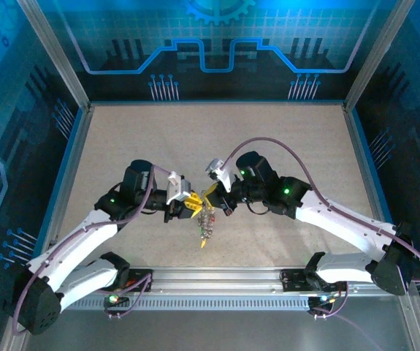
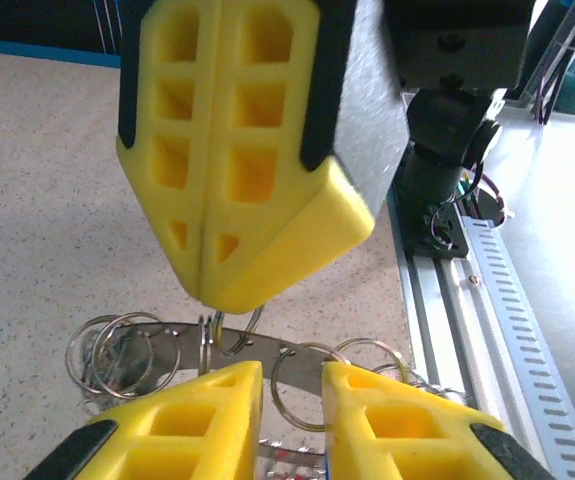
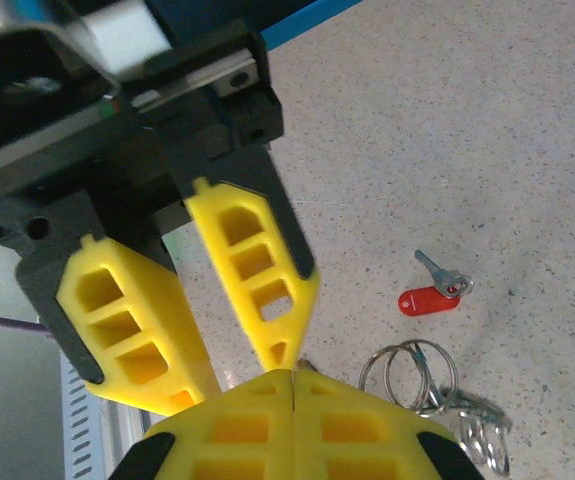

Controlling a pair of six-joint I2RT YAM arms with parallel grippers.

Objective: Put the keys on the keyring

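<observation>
The keyring (image 2: 237,342) is a flat grey metal band pierced with holes. It lies crosswise just under the meeting tips of the two tools, over the middle of the bench (image 1: 283,146) toward its near edge. Several split rings (image 2: 117,355) hang from the band, bunched at its left end and again at its right in the left wrist view. From above, the whole bunch (image 1: 207,228) trails toward the arm bases with small coloured bits in it, too small to tell apart.

One red key (image 3: 429,300), a silver blade on a red plastic head, lies flat on the bench by itself. It is near the split rings (image 3: 412,372) but not touching them.

The right tool (image 2: 217,295) points down at the band with its yellow fingers pressed together. A thin wire ring (image 2: 207,325) is caught at its very tip.

The left tool (image 2: 292,378) comes in from the opposite side, its fingers a little apart. The band and a ring cross the gap between them; I cannot tell whether they pinch anything. In the right wrist view, one left finger (image 3: 257,280) meets the tip of the right tool (image 3: 294,376).

A slotted aluminium rail (image 2: 507,300) runs along the bench's near edge.
</observation>
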